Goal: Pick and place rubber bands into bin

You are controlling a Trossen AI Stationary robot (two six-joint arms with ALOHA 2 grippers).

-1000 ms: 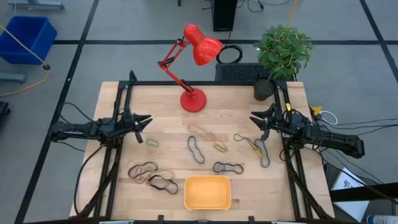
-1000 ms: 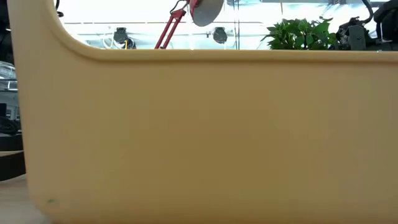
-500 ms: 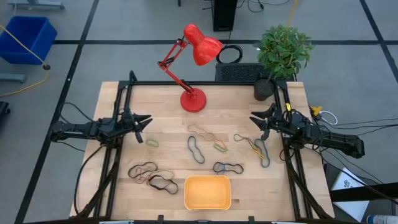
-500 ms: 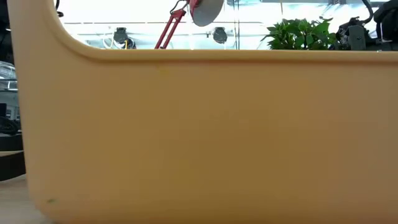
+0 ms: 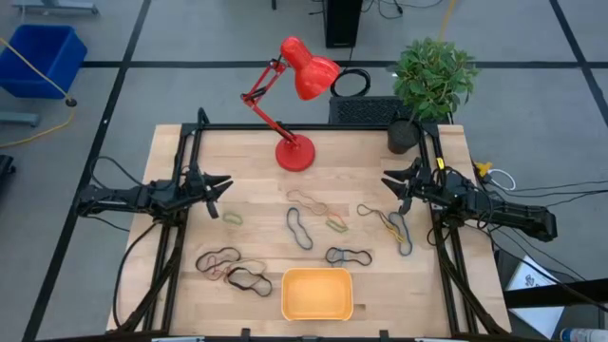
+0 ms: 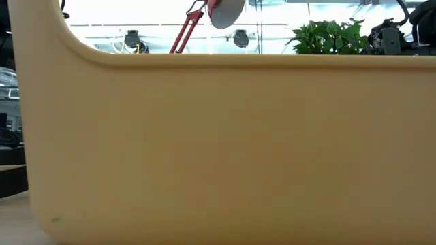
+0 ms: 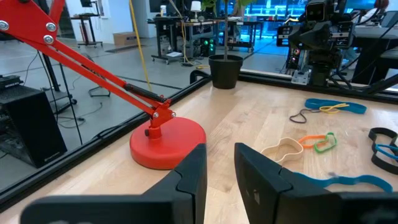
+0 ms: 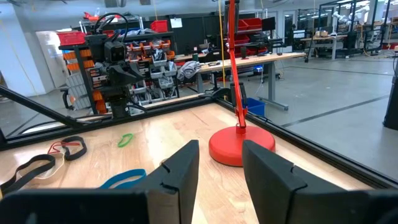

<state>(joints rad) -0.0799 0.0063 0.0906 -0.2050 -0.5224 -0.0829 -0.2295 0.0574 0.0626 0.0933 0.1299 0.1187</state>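
The yellow-orange tray (image 5: 317, 294) sits at the table's near edge, and its wall (image 6: 218, 150) fills the low view. Several rubber bands lie flat on the wood: black ones (image 5: 228, 268) left of the tray, a dark one (image 5: 349, 255) beyond it, a grey one (image 5: 300, 228), a tan one (image 5: 306, 200) and grey and yellow ones (image 5: 394, 226) at the right. My left gripper (image 5: 220, 187) is open and empty at the table's left side, above the wood (image 7: 221, 168). My right gripper (image 5: 389, 187) is open and empty at the right side (image 8: 221, 165).
A red desk lamp stands with its base (image 5: 295, 152) at the table's far middle. A potted plant (image 5: 432, 81) stands at the far right corner. Black frame rails run along both sides of the table. A blue bin (image 5: 43, 57) stands on the floor, off the table.
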